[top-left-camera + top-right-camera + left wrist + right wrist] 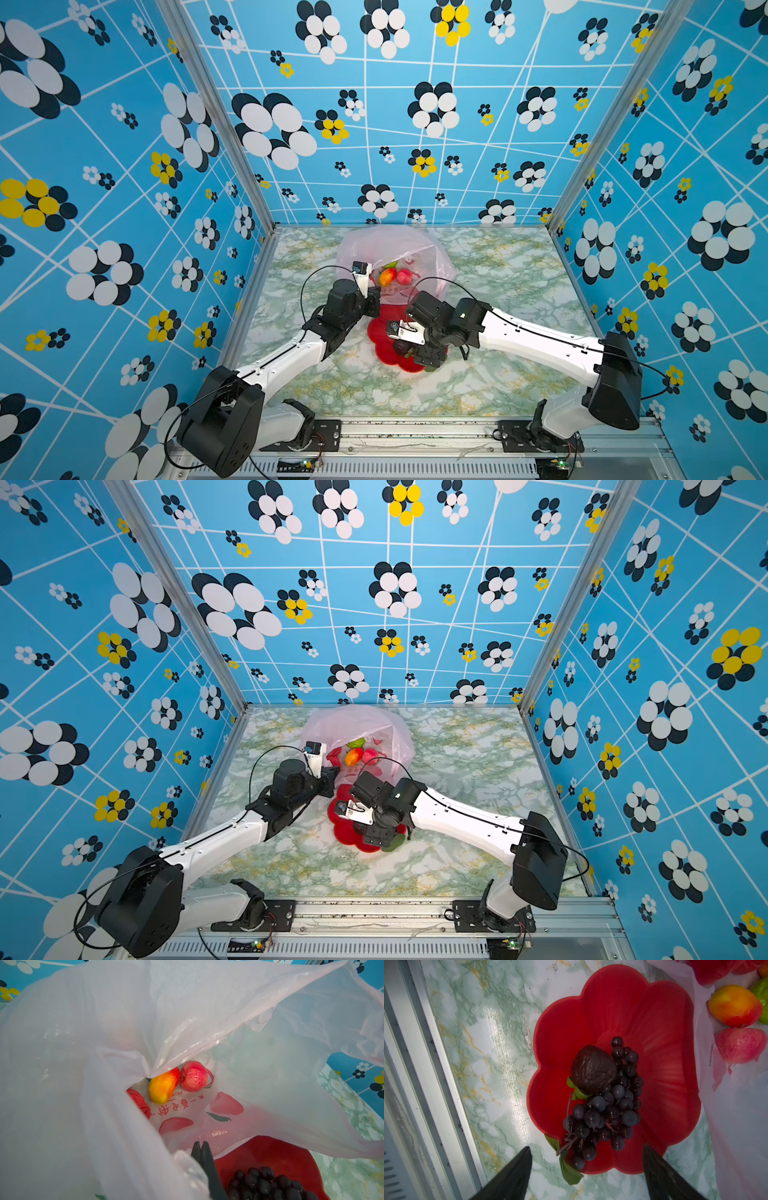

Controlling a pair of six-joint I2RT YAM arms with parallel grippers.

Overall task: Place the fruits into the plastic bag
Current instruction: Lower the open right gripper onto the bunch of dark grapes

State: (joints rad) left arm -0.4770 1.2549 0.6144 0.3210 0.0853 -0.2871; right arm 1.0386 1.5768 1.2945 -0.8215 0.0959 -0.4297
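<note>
Now | left claw (200, 1150) pressed together on plastic bag (83, 1043) rim | right claw (586, 1147) spread wide, empty, above grape bunch (612, 1105)

Red plate (612, 1001), dark purple grapes (608, 1109), pale-pink bag (187, 1001), green-veined marble table (477, 1043)

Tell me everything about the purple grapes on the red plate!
The grape bunch is a cluster of dark purple, slightly shiny round berries that look plastic, with a thin brownish stem and green leaves at one end. It lies flat on the red flower-shaped plate. A dark brown fruit rests against it.
</note>
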